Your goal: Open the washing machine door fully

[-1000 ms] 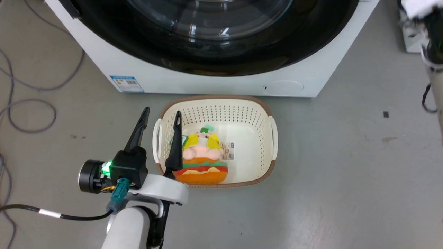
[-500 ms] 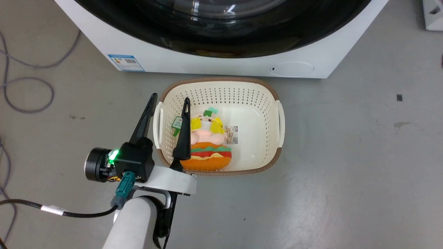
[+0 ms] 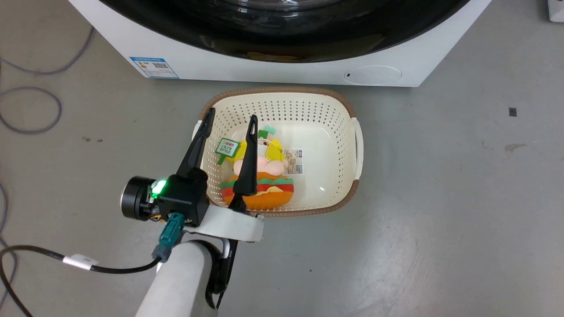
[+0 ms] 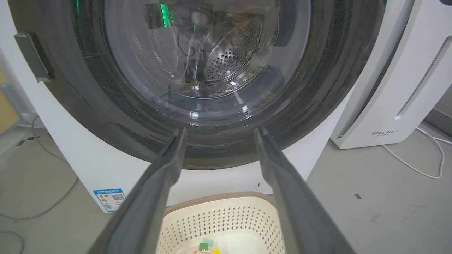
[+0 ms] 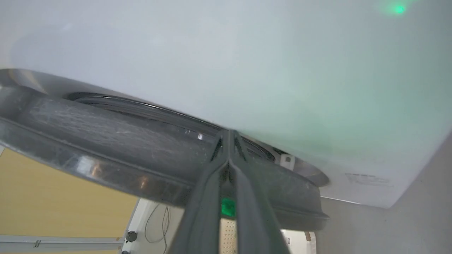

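The door (image 4: 212,70) — glossy black with a bulging glass centre — covers nearly the whole front of the white machine (image 3: 220,70). In the head view we see only its lower arc (image 3: 282,39), along the top edge of that view. In the right wrist view the door's dark rim (image 5: 106,141) runs across from the left. There a narrow gap shows between the rim and the machine's white front.

The right gripper (image 5: 229,133) has its two fingers pressed together with nothing between them. Its tips sit at the gap, against the door's rim.

The left gripper (image 3: 232,114) hangs above the left part of a cream basket (image 3: 343,103), with its fingers spread wide and empty. In its own wrist view the left gripper (image 4: 220,131) points toward the door's lower edge, apart from it.

The basket stands on the grey floor (image 3: 440,198) just in front of the machine and holds a burger-shaped plush toy (image 3: 260,193). A white appliance (image 4: 388,106) stands beside the machine, and grey cables (image 3: 26,110) lie on the floor — well apart from the basket.
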Controlling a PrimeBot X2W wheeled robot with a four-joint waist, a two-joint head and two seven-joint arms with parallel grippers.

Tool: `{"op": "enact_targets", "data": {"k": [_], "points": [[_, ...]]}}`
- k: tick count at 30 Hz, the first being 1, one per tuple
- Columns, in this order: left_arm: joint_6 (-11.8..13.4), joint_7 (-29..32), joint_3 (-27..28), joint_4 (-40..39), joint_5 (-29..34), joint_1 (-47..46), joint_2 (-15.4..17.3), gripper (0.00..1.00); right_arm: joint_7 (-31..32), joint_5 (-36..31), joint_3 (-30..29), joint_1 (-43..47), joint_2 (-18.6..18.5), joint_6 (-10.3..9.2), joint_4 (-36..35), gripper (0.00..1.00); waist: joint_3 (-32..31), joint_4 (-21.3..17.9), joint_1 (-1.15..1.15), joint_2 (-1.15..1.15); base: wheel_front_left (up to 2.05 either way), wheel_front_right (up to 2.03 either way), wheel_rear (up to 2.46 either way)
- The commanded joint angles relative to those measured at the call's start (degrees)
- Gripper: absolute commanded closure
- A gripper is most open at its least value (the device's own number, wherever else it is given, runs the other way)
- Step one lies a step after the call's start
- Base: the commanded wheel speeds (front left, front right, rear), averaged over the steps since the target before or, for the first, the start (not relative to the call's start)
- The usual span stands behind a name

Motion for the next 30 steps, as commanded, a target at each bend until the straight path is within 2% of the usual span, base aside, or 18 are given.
{"op": "enact_targets", "data": {"k": [1,14,30], "points": [[0.47,-0.64,-0.42,0.19,-0.29,-1.82,0.11,0.0,1.3,2.31,0.68,-2.67,-1.13,0.04,1.12,1.0,0.15,-0.03,0.0,0.0,0.0,0.0,0.0],[0.97,-2.14,-2.5,1.13,-1.32,-3.23,0.11,0.0,11.52,13.27,3.36,-7.73,-4.84,0.05,2.74,1.0,1.11,-0.46,0.0,0.0,0.0,0.0,0.0],[1.22,-2.14,-3.25,1.08,-2.22,-3.18,0.11,0.0,14.88,13.53,4.66,-2.2,-3.88,0.05,-1.37,1.0,1.2,0.56,0.0,0.0,0.0,0.0,0.0]]}}
